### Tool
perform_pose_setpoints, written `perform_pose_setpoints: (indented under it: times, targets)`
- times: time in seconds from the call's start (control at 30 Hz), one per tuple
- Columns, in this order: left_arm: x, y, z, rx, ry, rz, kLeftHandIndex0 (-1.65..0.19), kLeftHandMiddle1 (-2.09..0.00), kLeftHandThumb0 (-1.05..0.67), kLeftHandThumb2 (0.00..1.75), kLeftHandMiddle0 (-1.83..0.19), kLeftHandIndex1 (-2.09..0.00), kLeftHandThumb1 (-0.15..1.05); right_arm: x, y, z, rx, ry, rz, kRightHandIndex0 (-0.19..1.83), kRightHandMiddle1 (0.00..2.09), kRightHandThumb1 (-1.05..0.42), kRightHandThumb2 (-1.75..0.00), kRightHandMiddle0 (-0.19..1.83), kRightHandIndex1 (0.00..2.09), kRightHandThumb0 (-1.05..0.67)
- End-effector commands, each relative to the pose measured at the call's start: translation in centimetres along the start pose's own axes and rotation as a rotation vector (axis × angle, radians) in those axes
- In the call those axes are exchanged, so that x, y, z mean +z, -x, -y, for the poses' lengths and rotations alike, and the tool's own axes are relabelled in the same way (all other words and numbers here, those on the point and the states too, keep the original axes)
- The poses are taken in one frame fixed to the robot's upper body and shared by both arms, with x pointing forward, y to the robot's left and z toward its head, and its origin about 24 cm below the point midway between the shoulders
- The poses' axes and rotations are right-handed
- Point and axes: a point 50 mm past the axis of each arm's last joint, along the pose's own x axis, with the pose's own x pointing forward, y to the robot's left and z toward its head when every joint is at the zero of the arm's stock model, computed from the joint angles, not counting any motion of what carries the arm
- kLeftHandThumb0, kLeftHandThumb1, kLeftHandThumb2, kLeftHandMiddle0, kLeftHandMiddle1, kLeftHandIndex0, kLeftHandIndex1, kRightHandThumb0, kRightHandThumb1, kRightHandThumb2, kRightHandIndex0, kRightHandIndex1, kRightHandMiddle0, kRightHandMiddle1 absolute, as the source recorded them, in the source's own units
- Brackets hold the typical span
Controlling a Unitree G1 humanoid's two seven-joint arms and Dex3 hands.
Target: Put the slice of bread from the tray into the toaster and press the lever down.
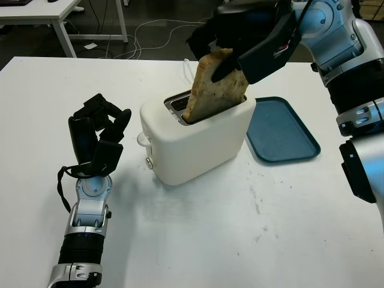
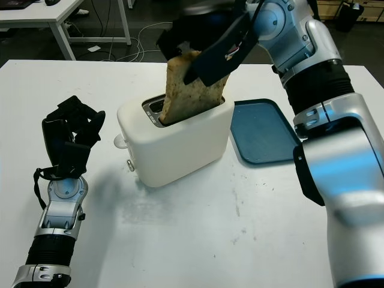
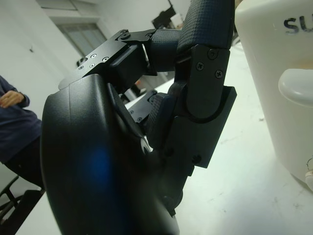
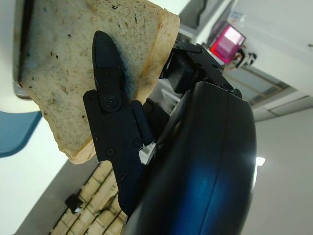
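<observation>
One flat, speckled tan slice of bread stood on edge, long axis leaning toward one o'clock, lower end inside the slot of the single smooth, rounded white toaster. The black right hand pinched its upper end. At three o'clock lay one blue rectangular plastic tray. At nine o'clock, the black left hand was clenched on nothing.

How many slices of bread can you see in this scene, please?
1: the slice of bread is held by the right hand, its lower end in the toaster slot. The tray holds none.
</observation>
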Motion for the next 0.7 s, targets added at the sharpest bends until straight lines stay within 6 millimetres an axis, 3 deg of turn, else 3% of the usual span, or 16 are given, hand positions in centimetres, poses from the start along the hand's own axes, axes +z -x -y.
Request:
perform_pose_setpoints:
  times: [0.0, 0.33, 0.67]
  targets:
    - [0.0, 0.1, 0.0, 0.003, -0.001, 0.001, -0.94, -1.64, -0.97, 0.18, -1.14, -1.47, 0.92, 0.2, 0.0, 0.2, -0.002, 0.012, 0.015, 1.13, 1.75, -0.92, -0.34, 0.9, 1.75, -0.42]
    - [0.1, 0.2, 0.0, 0.001, 0.009, 0.004, -0.94, -1.64, -0.96, 0.17, -1.15, -1.46, 0.92, 0.5, -1.1, -1.6, 0.061, 0.0, 0.053, 1.17, 1.75, -0.92, -0.31, 0.94, 1.75, -0.43]
    - [0.0, 0.1, 0.0, 0.004, 0.003, 0.001, -0.94, -1.64, -0.97, 0.18, -1.15, -1.46, 0.92, 0.7, -1.5, -2.3, 0.131, -0.004, 0.05, 1.18, 1.75, -0.92, -0.3, 0.95, 1.75, -0.45]
